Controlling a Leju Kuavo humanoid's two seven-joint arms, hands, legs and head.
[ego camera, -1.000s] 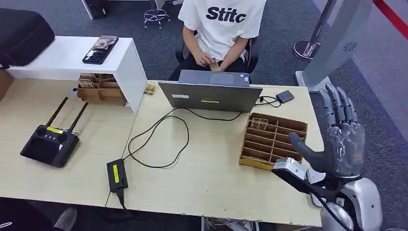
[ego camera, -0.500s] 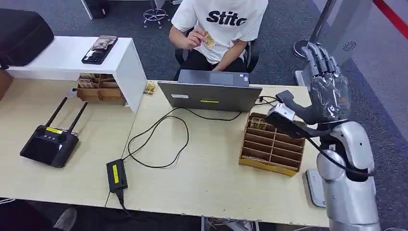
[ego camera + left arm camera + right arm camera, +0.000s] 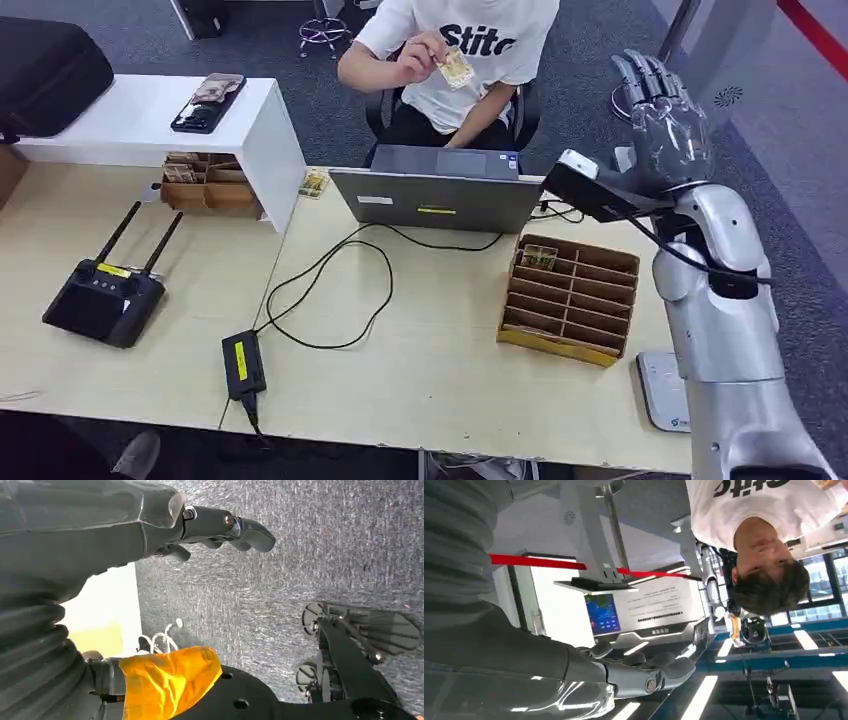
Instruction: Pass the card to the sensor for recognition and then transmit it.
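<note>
Laptop [image 3: 440, 195] sits left of the right hand [image 3: 668, 130], raised with fingers apart and empty, and nearer than the card [image 3: 457, 68], pinched tilted by a person [image 3: 420, 57] beyond the counter [image 3: 420, 370].

Floor: you have grey carpet [image 3: 590, 60] all round, with a red strip [image 3: 815, 35] at 1 o'clock.
Furniture: your light wooden table [image 3: 440, 350] fills the middle; a white shelf unit [image 3: 140, 125] stands on it at 10 o'clock.
Seating: an office chair base [image 3: 325, 35] sits at 12 o'clock.
Light: you get long ceiling lamps [image 3: 704, 697] in the right wrist view.
Stand: a grey kiosk [image 3: 700, 70] rises at 2 o'clock.
</note>
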